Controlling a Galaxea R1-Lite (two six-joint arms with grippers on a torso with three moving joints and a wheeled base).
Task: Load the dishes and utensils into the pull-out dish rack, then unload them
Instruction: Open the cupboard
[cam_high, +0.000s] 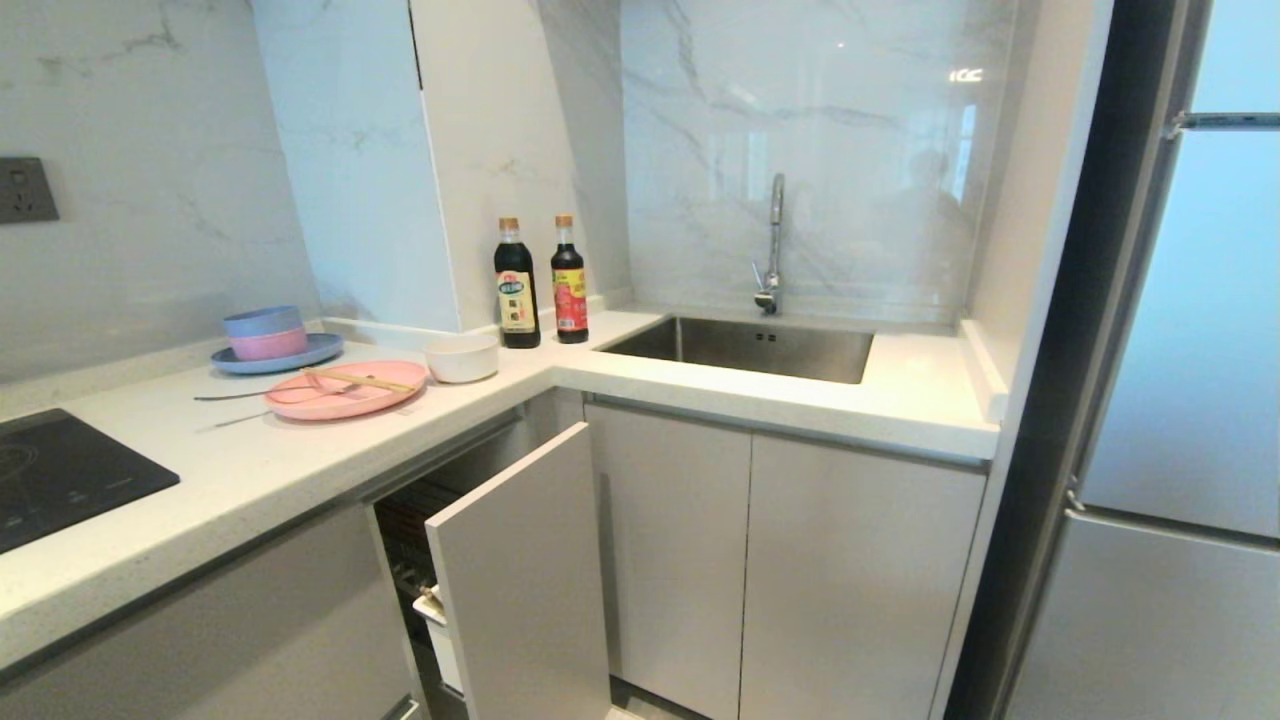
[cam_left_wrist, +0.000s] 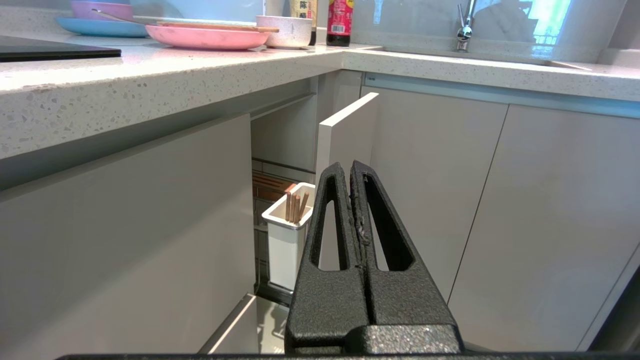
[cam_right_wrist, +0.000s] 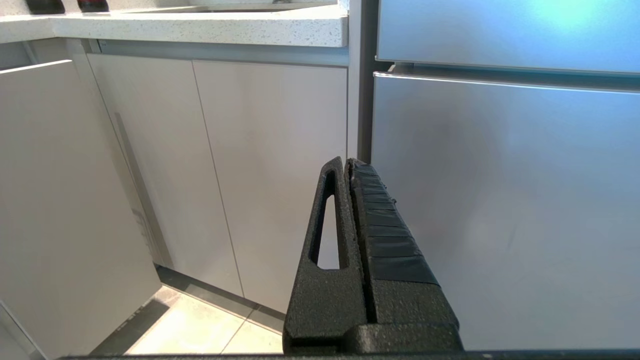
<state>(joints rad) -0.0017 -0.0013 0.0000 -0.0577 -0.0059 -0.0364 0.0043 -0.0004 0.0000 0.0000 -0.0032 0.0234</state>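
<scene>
Below counter edge (cam_high: 300, 470), pull-out dish rack (cam_high: 520, 570) partly out, left gripper (cam_left_wrist: 348, 167) closed, facing gap.

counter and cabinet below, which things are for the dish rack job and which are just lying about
For the job:
pink plate
chopsticks lying on it
spoon, bowl end on the plate
white bowl
dish rack, partly pulled out
caddy in the rack
blue plate with stacked bowls

Just lying about:
two sauce bottles
cooktop
sink
fridge

Head high over counter (cam_high: 300, 470), wrists low, facing cabinets
</scene>
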